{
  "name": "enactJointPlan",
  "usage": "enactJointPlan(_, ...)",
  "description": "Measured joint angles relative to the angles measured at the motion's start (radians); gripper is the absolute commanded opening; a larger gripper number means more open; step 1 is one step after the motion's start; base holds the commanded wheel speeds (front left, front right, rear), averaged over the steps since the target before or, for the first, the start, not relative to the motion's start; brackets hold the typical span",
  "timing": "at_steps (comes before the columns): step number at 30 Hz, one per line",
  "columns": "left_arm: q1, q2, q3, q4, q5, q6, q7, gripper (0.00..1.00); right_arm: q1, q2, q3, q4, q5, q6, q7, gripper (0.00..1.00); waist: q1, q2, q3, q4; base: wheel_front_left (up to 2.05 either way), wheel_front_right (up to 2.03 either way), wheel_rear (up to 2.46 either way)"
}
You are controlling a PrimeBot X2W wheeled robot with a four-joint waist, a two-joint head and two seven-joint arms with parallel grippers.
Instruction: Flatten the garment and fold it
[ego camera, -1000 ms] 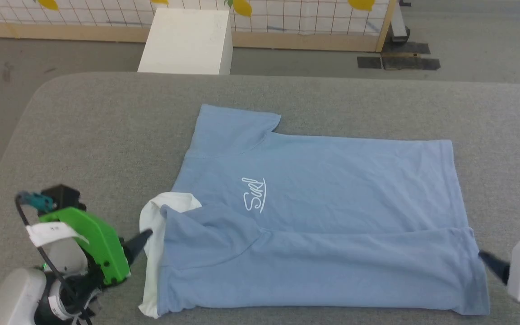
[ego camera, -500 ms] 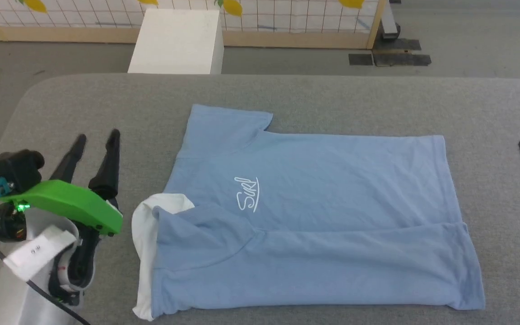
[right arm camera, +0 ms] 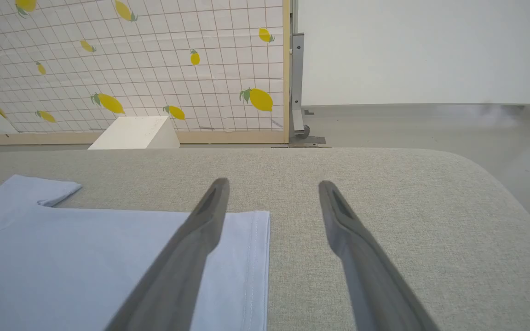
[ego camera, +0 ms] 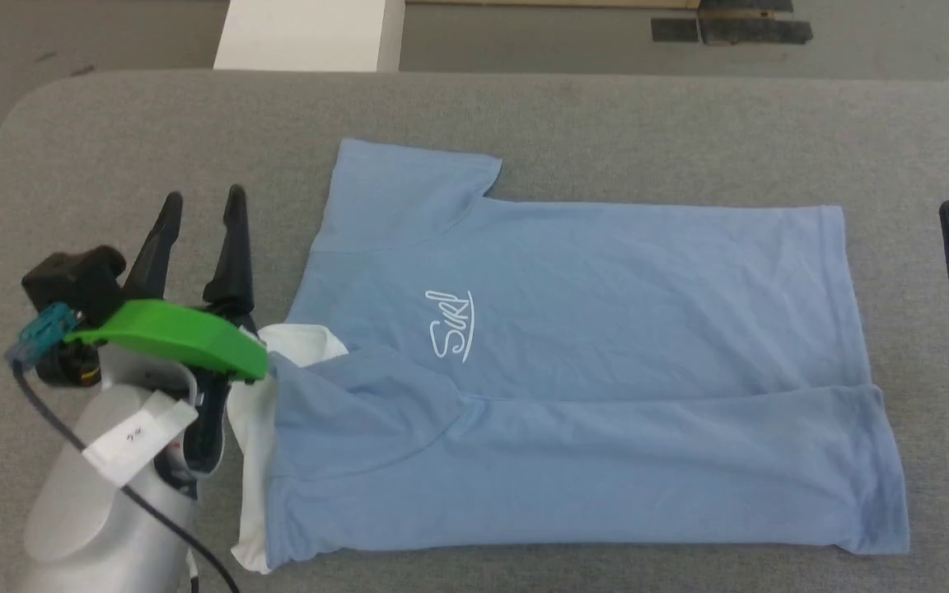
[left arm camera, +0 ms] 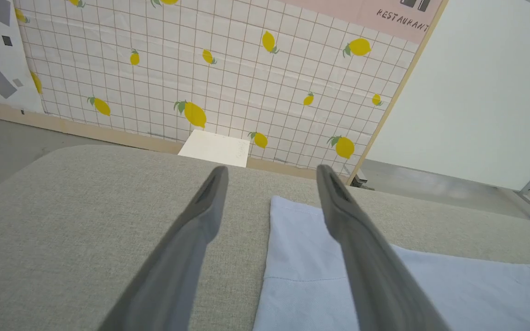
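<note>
Left hand [ego camera: 204,195] lifted off collar [ego camera: 303,344], beside garment [ego camera: 590,313], spread; right hand [right arm camera: 273,183] spread. 1 lengthwise fold done; rest remains.

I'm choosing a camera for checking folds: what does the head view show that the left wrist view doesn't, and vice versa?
Head view: the garment laid out, with its white collar, "Surf" script and near edge folded over. Left wrist view: the lemon-print wall and a "RESTAURANT" sign. Shared: the open left gripper, the garment's far sleeve, the grey table, the white box.
</note>
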Motion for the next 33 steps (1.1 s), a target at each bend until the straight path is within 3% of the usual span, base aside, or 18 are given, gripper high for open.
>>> enactJointPlan(7, -0.191, -0.002, -0.058, 0.133, 0.059, -0.035, 0.037, 1.00, -0.059, -0.016, 0.028, -0.001, 0.000, 0.000, -0.003, 1.00, 0.0001, 0.0000, 0.078, 0.004, 0.00, 0.00, 0.00)
enactJointPlan(15, -0.467, 0.005, -0.132, 0.329, 0.118, -0.058, 0.191, 1.00, -0.100, -0.016, 0.070, -0.018, 0.002, 0.000, 0.007, 1.00, 0.0001, 0.0000, 0.169, -0.008, 0.00, 0.00, 0.00)
enactJointPlan(24, -0.701, -0.018, -0.182, 0.569, 0.094, -0.074, 0.568, 1.00, -0.106, -0.015, 0.085, -0.042, 0.003, 0.000, 0.024, 1.00, 0.0001, 0.0000, 0.237, -0.052, 0.00, 0.00, 0.00)
enactJointPlan(33, -0.826, -0.020, -0.239, 0.672, 0.107, -0.028, 0.876, 1.00, -0.106, -0.005, 0.088, -0.087, 0.011, 0.000, 0.037, 1.00, 0.0001, 0.0000, 0.306, -0.095, 0.00, 0.00, 0.00)
